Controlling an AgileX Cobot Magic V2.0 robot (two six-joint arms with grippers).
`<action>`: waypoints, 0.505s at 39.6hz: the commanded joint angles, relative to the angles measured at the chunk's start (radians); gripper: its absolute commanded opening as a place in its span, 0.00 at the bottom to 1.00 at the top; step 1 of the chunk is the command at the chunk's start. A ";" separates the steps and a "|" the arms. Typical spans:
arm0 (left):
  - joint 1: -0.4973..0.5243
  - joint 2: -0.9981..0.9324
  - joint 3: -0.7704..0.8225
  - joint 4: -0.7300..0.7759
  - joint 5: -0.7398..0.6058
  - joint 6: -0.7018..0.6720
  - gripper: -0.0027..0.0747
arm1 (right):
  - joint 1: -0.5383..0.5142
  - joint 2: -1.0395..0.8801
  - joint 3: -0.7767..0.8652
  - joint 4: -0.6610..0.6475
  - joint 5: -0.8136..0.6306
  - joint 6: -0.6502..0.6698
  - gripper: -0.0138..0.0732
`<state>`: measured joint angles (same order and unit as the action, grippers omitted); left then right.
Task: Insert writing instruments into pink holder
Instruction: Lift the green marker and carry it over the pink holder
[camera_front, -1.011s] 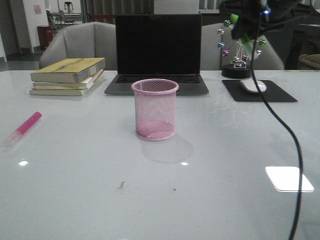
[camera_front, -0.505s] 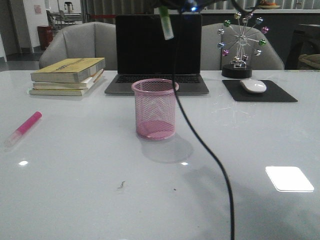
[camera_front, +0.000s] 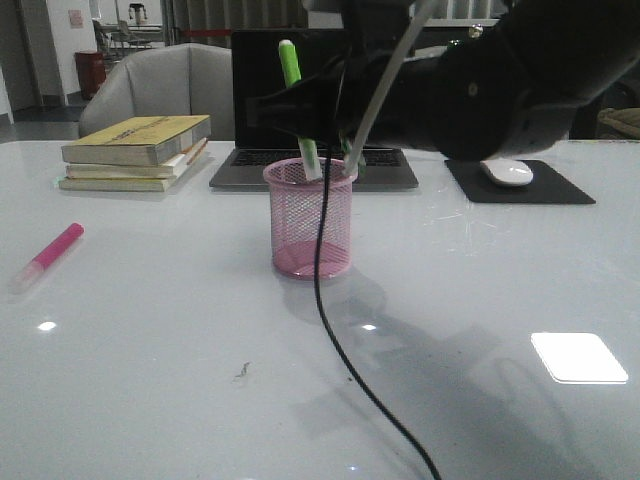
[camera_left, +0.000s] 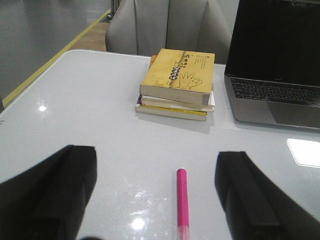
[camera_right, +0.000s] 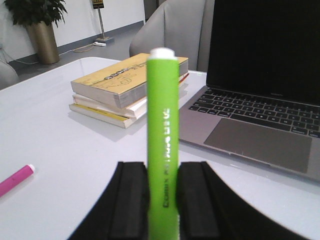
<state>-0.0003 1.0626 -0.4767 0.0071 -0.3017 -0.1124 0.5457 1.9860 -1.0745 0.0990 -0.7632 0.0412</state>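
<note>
- A black cable (camera_front: 340, 360) hangs from the right arm and trails across the white table (camera_front: 150, 380) at the near edge of the front view.
- The pink marker (camera_front: 45, 257) lies flat on the table at the left, well apart from the cup, its clear cap toward the near edge.
- In the left wrist view the same pink marker (camera_left: 182, 202) lies between the two dark fingers (camera_left: 47, 192) of the left gripper (camera_left: 155, 200), which stand wide apart and touch nothing; the marker rests on the table below them.
- The pink holder (camera_front: 310, 217) stands upright near the table's middle, its mesh wall showing the pink base inside.
- The right gripper (camera_front: 315, 110) is directly above the cup, its arm reaching in from the right side.
- Its black pads (camera_right: 131, 200) are clamped on both sides of the green marker (camera_right: 162, 145), which stands upright between them in the right wrist view.
- In the front view the green marker (camera_front: 296, 95) leans slightly, its lower end dipping past the cup's rim on the far side; whether it touches the base I cannot tell.
- Behind the cup sit an open laptop (camera_front: 270, 70) with a dark screen and, to the left, a stack of books (camera_front: 135, 150).
- A mouse (camera_front: 505, 172) rests on a black pad (camera_front: 560, 190) at the far right.
- Grey chairs (camera_front: 160, 85) stand beyond the table.
</note>
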 joint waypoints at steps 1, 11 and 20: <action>-0.005 -0.011 -0.035 -0.007 -0.105 -0.006 0.75 | 0.000 -0.042 -0.008 -0.002 -0.141 -0.008 0.22; -0.005 -0.011 -0.035 -0.007 -0.148 -0.006 0.75 | 0.000 -0.041 -0.005 -0.002 -0.140 -0.007 0.23; -0.005 -0.011 -0.035 -0.007 -0.148 -0.006 0.75 | 0.000 -0.041 -0.005 -0.002 -0.045 -0.007 0.30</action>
<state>-0.0003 1.0626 -0.4767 0.0071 -0.3552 -0.1124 0.5457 1.9999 -1.0601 0.1013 -0.7702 0.0412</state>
